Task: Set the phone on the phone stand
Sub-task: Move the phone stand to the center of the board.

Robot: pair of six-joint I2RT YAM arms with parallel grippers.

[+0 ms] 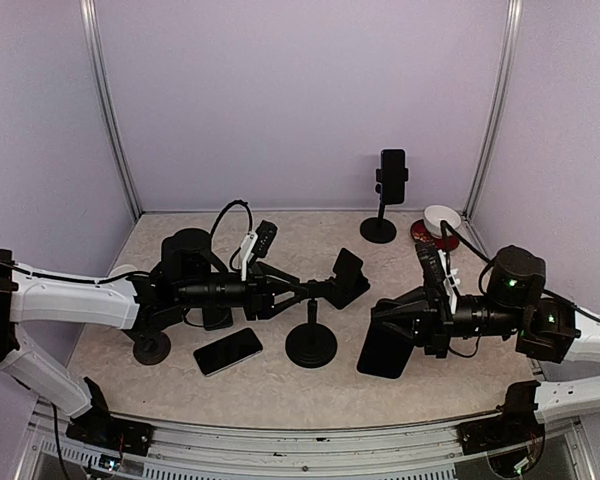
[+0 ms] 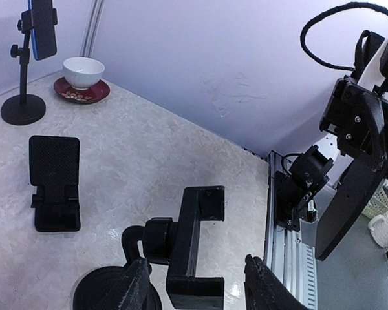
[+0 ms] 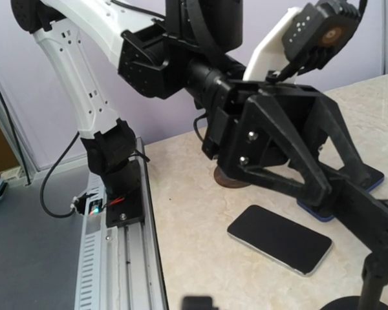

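Left gripper (image 2: 200, 287), part-open, is straddling the cradle (image 2: 195, 245) of the stand (image 1: 311, 345), seemingly not gripping it. Right gripper (image 1: 385, 322) is clamping the phone (image 1: 383, 355) just right of the stand. Next: carrying it up into the cradle.
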